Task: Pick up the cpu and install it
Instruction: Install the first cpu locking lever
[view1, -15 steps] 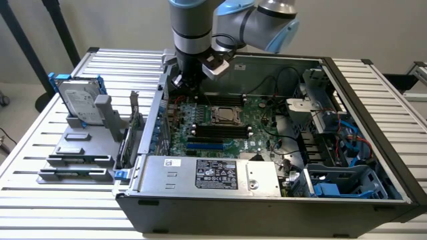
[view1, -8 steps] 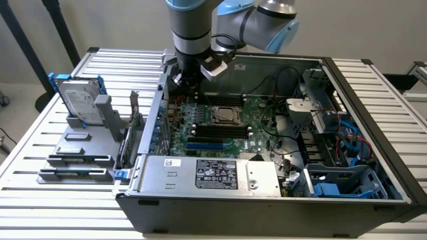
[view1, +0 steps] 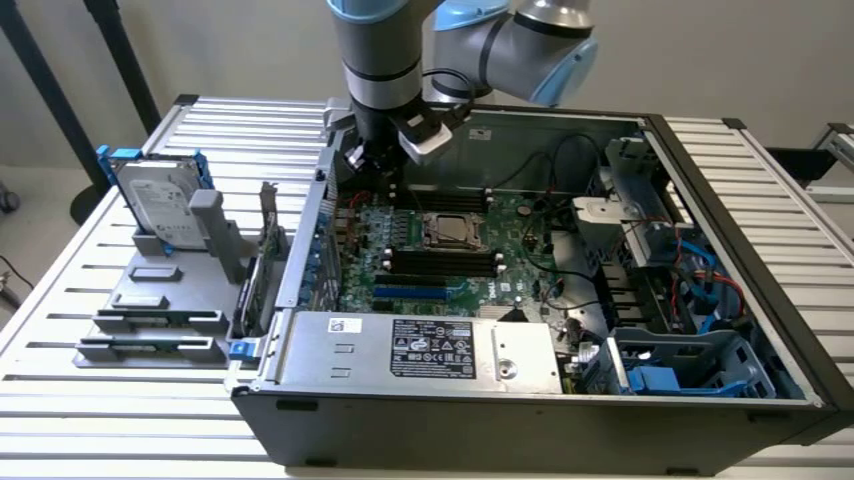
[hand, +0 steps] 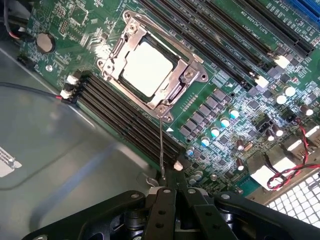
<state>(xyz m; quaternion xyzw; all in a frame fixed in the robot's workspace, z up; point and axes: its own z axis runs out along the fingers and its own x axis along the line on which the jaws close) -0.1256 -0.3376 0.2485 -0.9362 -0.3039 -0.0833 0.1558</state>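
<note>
Hovering over the green board (hand: 220, 80) with pincer (hand: 168, 192) closed up, tips beside the end of a thin lever (hand: 161, 145). Seeing the cpu (hand: 146, 67) seated in its socket, under a metal frame (hand: 190, 75).

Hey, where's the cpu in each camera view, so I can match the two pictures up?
Exterior view: the cpu sits midway on the green board, inside the open case.
Wrist view: the cpu lies in its metal frame.
Shared landmark: the black memory slots beside it.
</note>
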